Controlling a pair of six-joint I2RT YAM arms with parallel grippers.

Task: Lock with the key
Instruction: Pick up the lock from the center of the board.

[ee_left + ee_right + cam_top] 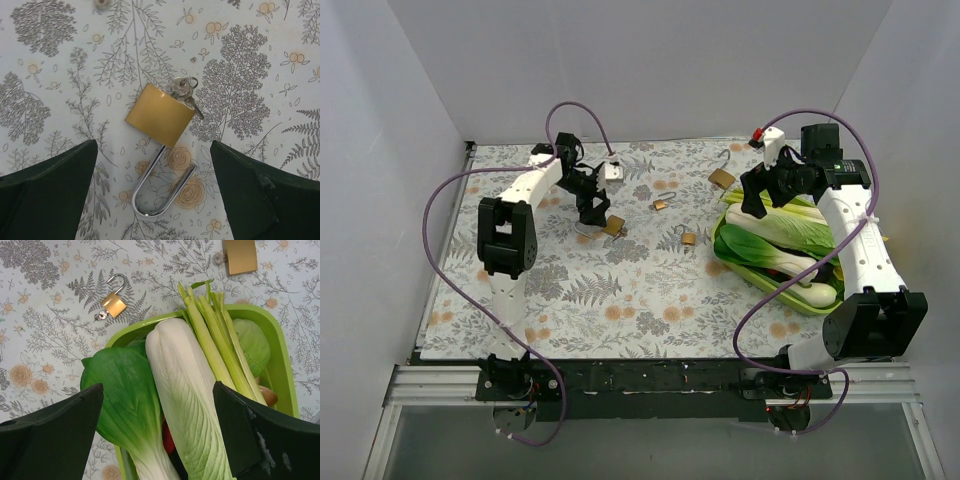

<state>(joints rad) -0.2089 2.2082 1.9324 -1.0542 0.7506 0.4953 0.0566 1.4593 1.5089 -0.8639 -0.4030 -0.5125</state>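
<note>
A brass padlock [159,121] lies flat on the floral cloth with its silver shackle [150,207] swung open and a key [182,90] with a ring in its keyhole end. My left gripper [155,200] is open above it, with the shackle between the two dark fingers [50,192] and touching neither. In the top view the left gripper [590,213] hovers over this padlock [613,227]. My right gripper [157,440] is open and empty above the vegetables in the green tray [280,365]; it also shows in the top view [757,200].
Other padlocks lie on the cloth: a small one [661,204], another [688,238] that shows with its key in the right wrist view [114,304], and a larger one [722,177]. The green tray [752,278] holds bok choy [130,390], cabbage and celery at the right.
</note>
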